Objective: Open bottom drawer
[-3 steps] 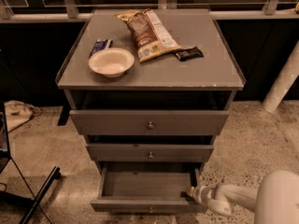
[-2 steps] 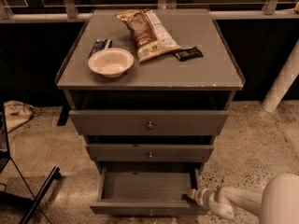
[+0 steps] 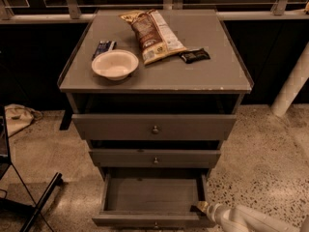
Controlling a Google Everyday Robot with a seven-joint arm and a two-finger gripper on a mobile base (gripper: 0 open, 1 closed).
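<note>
Floor: pale speckled stone floor [image 3: 270,153] spread around the cabinet, with a light metal rail [image 3: 270,14] against dark glazing behind.
Worktop: flat grey cabinet top [image 3: 207,76] with a thin raised lip, four items on it.
Bowl: round white shallow bowl [image 3: 115,64] sat upright near the left edge, towards the front.
Blue packet: small dark blue packet [image 3: 104,47] lay just behind the bowl, towards the back-left corner.
Chip bag: crumpled brown-and-white snack bag [image 3: 153,35] stretched from the back edge towards the middle, just right of the bowl.
Black packet: small flat black wrapper [image 3: 195,55] rested beside the bag's lower right corner, right of centre.
Upper drawers: wide grey top drawer front [image 3: 120,127] and mid-sized grey middle drawer front [image 3: 125,157] both sat further back than the lowest front, each with a round knob.
Bottom drawer: and there it was, the slim grey bottom drawer [image 3: 152,195] pulled well out, its inner floor in plain sight, small round metal knob [image 3: 155,224] at the front panel's centre.
Gripper: pale gripper [image 3: 202,207] was right at the drawer's front right corner, on the end of a white arm [image 3: 251,220] reaching in from the lower right.
Grip state: could not be told from this angle.
Surroundings: white post [image 3: 292,83] stood to the right; black stand legs [image 3: 41,197] and a light cloth bundle [image 3: 17,117] lay to the left.
</note>
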